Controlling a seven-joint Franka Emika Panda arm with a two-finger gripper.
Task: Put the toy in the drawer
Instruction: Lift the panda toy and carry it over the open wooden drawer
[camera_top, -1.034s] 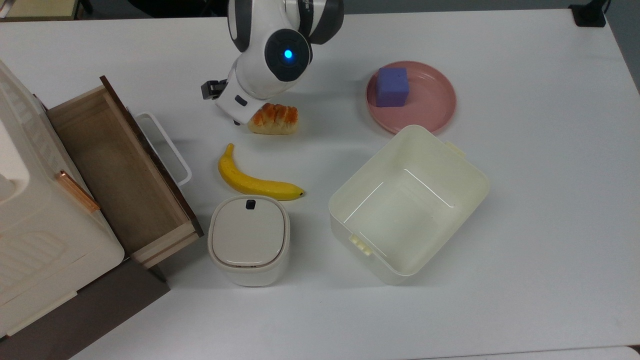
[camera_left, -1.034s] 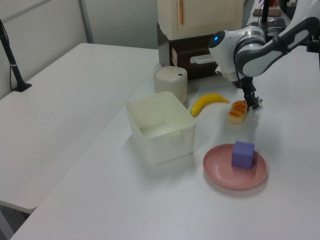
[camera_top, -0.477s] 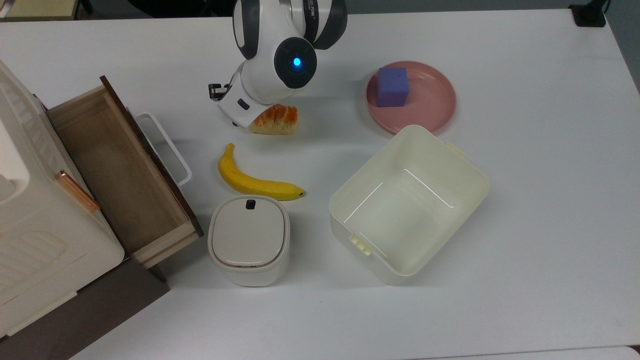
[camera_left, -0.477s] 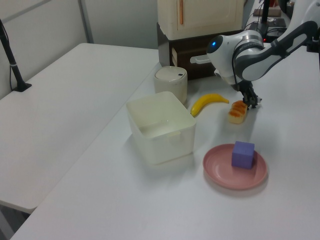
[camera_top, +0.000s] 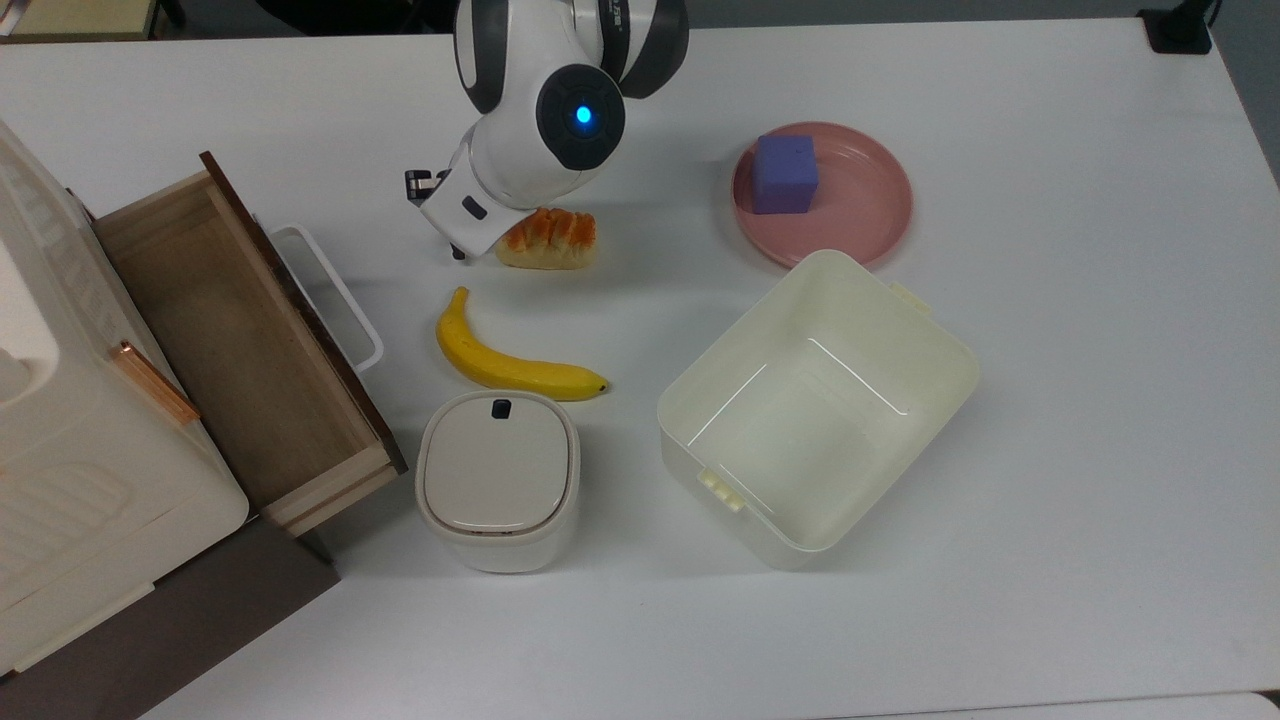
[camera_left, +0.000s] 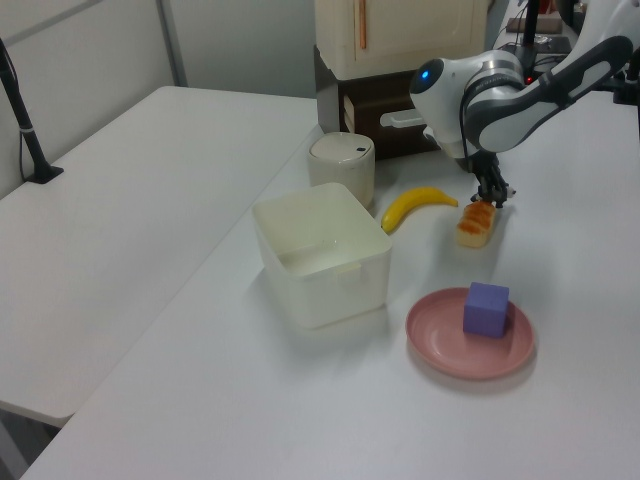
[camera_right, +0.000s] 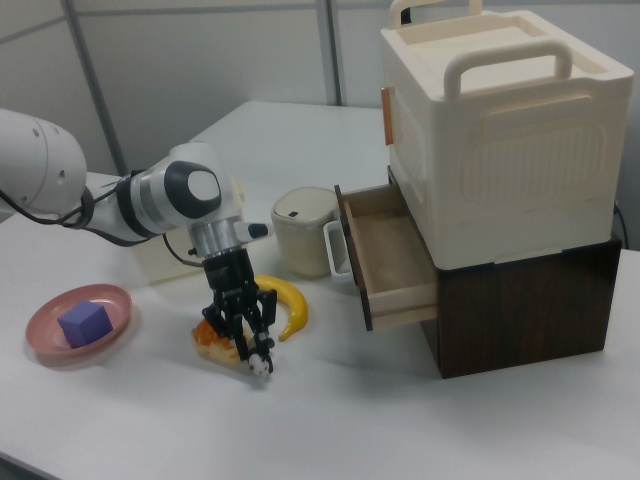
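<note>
The toy (camera_right: 262, 366), a small black-and-white panda, sits between the fingertips of my gripper (camera_right: 257, 356), which is shut on it. It hangs just over the white table, right beside the bread piece (camera_right: 212, 338) on the right view's right. In the left view the gripper (camera_left: 494, 194) points down above the bread (camera_left: 476, 223). In the top view the arm's wrist covers the toy. The drawer (camera_top: 303, 296) of light wood with a dark front stands pulled open at the top view's left, its inside (camera_right: 387, 252) bare.
A banana (camera_top: 510, 366) and a white lidded bin (camera_top: 497, 478) lie between the bread (camera_top: 550, 238) and the drawer. A cream tub (camera_top: 815, 405) and a pink plate (camera_top: 865, 215) carrying a purple block (camera_top: 785, 172) stand to the top view's right. A cream box sits above the drawer.
The wrist shifted right in the top view, then swung back left toward the drawer. In the left view the gripper still hangs just over the table beside the bread.
</note>
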